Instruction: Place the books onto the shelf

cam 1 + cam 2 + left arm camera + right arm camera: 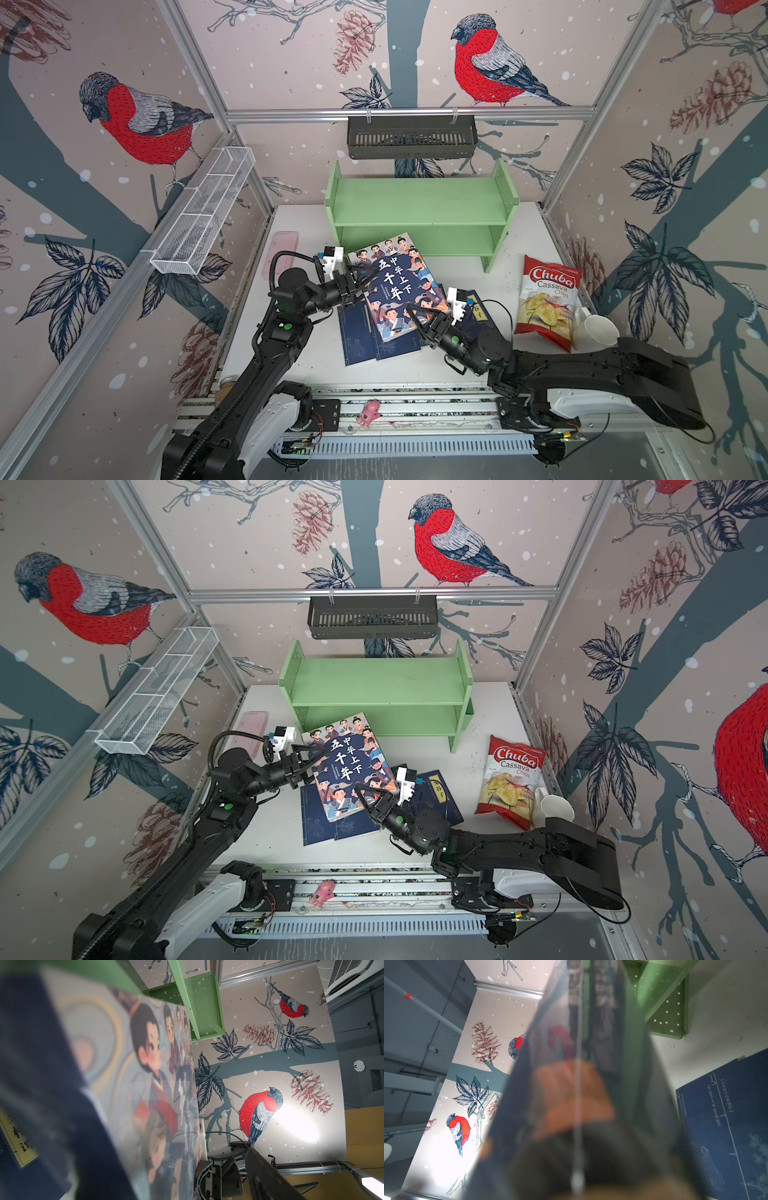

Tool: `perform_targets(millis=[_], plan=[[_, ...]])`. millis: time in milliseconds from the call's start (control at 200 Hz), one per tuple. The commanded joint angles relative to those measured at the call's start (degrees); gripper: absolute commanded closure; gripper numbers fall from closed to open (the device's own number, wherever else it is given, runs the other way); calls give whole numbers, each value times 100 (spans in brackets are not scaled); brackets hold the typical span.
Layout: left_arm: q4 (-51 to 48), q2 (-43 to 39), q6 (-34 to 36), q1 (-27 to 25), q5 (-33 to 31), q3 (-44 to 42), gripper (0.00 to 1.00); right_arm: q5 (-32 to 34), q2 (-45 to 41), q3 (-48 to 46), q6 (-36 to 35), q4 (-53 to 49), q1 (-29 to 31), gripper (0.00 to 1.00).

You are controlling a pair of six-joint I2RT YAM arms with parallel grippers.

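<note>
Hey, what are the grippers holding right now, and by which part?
The right gripper grips the cartoon book at its near edge; the left gripper stands open at its left edge, holding nothing.

Lrg cartoon book [395,282], colourful figures round navy title panel w/ Chinese chars, tilted, held up above navy books [361,336] lying flat, overlapped, another navy book [451,798] w/ yellow label just to the right, light-green shelf [419,203] behind, 2 tiers, upright.
</note>
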Motion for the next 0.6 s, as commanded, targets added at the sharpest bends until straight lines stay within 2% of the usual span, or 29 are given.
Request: perform_targets(millis=[0, 260, 420, 590], plan=[[349, 7, 331, 95, 362, 38, 14, -424, -459, -44, -295, -595, 37, 96], [461, 64, 1017, 281, 1140, 70, 10, -485, -2121, -419, -538, -1884, 29, 97], [209, 148, 2000, 480, 1483, 184, 7, -366, -3182, -654, -564, -2685, -22, 97], [162, 406, 2553, 496, 1892, 336, 8, -575, -3997, -769, -707, -3216, -109, 98]])
